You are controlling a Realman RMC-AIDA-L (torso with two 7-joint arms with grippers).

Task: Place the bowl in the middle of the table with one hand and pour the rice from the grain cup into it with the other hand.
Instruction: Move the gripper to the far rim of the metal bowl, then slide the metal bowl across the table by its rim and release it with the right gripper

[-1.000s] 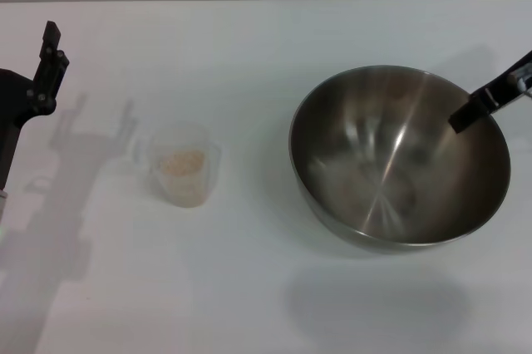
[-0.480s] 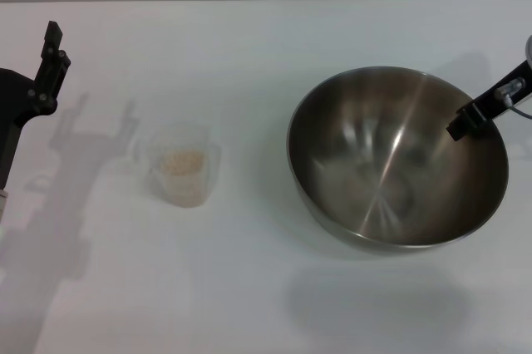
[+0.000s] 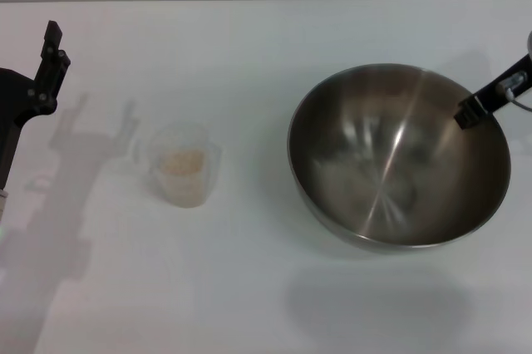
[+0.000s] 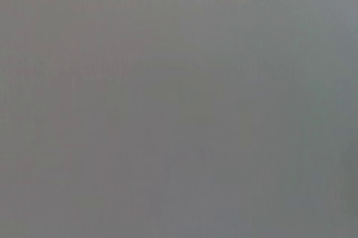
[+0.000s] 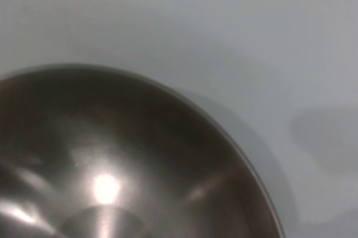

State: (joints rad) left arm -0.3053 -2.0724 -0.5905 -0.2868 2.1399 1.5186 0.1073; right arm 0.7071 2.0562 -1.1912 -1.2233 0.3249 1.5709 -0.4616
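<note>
A wide, deep steel bowl [image 3: 399, 154] is seen on the right half of the white matte table [image 3: 249, 287] in the head view, its round rim thin and its polished inside streaked w/ bright reflections. The right gripper [image 3: 470, 113] is reached in from the right edge, a black finger tip shown over the bowl's right rim; whether the jaws are spread or pinching the rim cannot be told. In the right wrist view only the curved rim and glossy inner wall of the bowl [image 5: 123, 165] are shown against the pale table [image 5: 224, 25]. A small clear, frosted plastic cup [image 3: 183, 164] is stood upright left of the bowl, well apart from it, w/ pale beige grainy rice [image 3: 181, 160] inside. The left gripper [image 3: 51, 59] is held at the far left edge, black and angular, away from the cup; its jaw state cannot be told. The left wrist view is filled w/ flat grey, nothing distinguishable.
</note>
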